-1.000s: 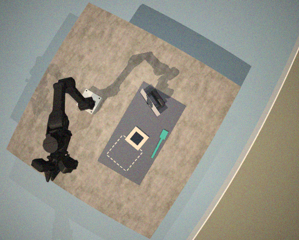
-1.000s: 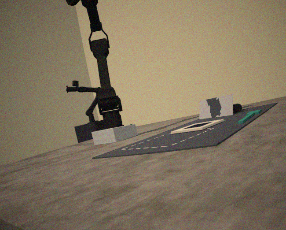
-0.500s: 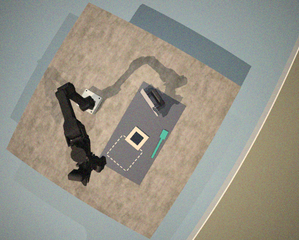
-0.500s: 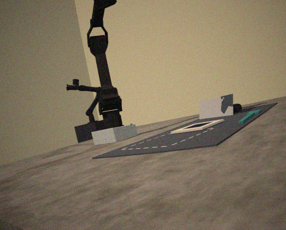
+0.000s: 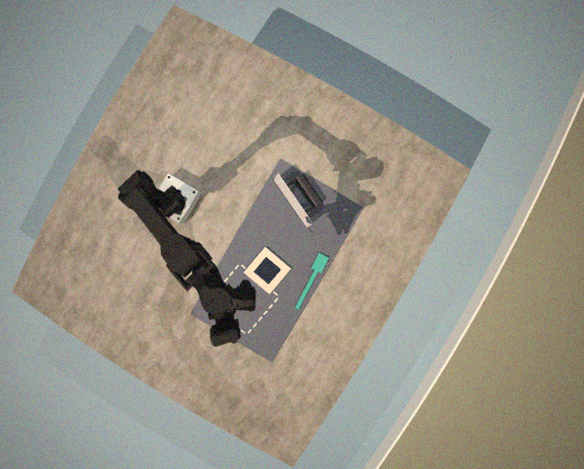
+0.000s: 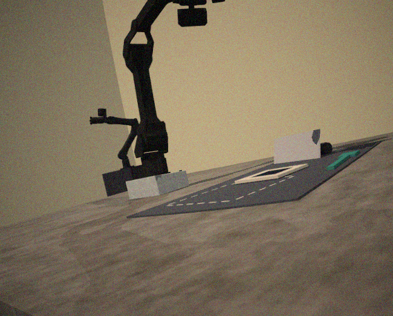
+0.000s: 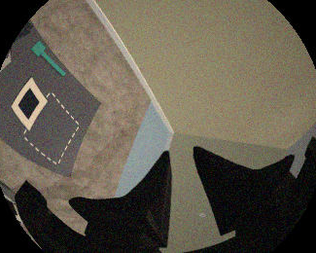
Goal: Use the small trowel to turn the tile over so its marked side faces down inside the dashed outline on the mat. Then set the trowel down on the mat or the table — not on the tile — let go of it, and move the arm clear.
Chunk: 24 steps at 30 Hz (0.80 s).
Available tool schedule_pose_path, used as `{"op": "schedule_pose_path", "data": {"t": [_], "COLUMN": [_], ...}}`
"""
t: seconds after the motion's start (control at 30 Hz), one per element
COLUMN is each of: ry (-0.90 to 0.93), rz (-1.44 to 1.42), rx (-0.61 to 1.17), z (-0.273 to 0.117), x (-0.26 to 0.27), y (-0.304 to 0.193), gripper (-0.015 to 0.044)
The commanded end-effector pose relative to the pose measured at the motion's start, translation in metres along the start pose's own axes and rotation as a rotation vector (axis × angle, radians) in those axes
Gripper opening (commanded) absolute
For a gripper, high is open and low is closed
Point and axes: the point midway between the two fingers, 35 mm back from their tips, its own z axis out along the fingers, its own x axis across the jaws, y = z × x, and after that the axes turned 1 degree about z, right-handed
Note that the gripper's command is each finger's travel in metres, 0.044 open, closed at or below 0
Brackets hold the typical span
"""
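Observation:
The tile point(image 5: 258, 261) point(image 6: 274, 176) point(image 7: 43, 101), cream-rimmed with a dark square facing up, lies flat on the dark mat point(image 5: 254, 226) point(image 6: 278, 194) point(image 7: 87, 104). It covers part of one side of the dashed outline point(image 5: 247, 332) point(image 7: 78, 126); most of the tile is outside it. The green trowel point(image 5: 320, 262) point(image 6: 339, 161) point(image 7: 38, 48) lies flat by the mat's long edge, apart from the tile. My gripper point(image 7: 181, 153) is slightly open, with nothing between its fingers, and far from the trowel. Its fingers are out of frame in the exterior view. The arm hides part of the outline in the top view.
A pale upright panel point(image 5: 292, 199) point(image 6: 297, 146) with a dark part behind it stands at the mat's other end. The arm's pale base point(image 5: 189, 209) point(image 6: 173, 181) stands on the table beside the mat. A small dark jointed structure point(image 6: 121, 120) shows behind the arm in the exterior view.

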Motion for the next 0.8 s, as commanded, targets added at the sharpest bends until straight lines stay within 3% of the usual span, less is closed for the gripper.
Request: {"op": "schedule_pose_path", "data": {"t": [0.0, 0.77], "ry": [0.062, 0.318], "rz": [-0.098, -0.599], "rx": [-0.087, -0.488], "z": [0.005, -0.032], "x": [0.019, 0.146], "y": [0.04, 0.215], "gripper": [0.01, 0.01]}}
